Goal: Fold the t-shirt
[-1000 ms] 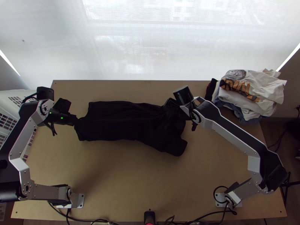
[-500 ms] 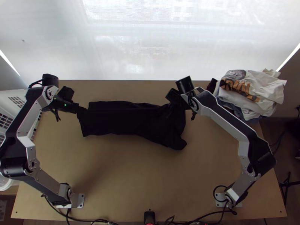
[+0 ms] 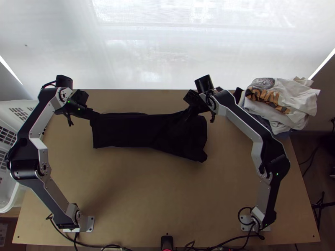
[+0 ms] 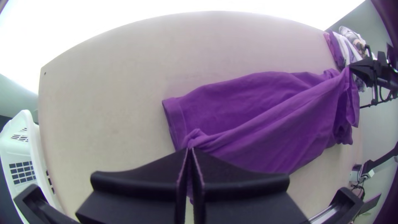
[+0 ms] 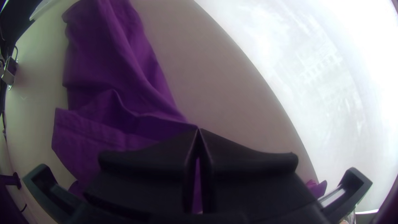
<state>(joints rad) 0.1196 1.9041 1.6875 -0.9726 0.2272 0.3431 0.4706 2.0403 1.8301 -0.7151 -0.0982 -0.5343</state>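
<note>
The dark t-shirt (image 3: 146,131) lies lengthwise across the upper middle of the table, folded into a long strip, its upper layer pulled taut between both grippers. At its upper left corner is my left gripper (image 3: 93,113); at its upper right part is my right gripper (image 3: 193,109). In the left wrist view the left gripper (image 4: 190,150) is shut on a pinched bit of the shirt (image 4: 265,120), which looks purple there. In the right wrist view the right gripper (image 5: 198,130) is shut on an edge of the shirt (image 5: 112,74).
A pile of other clothes (image 3: 278,104) lies at the table's upper right corner. A white basket (image 3: 9,184) stands beyond the left edge. Bare wood of the table (image 3: 167,196) shows between the arm bases.
My left gripper has moved up and to the right, holding the cloth. My right gripper has shifted slightly up. The shirt's lower edge has drawn upward, and its left end has moved slightly right.
</note>
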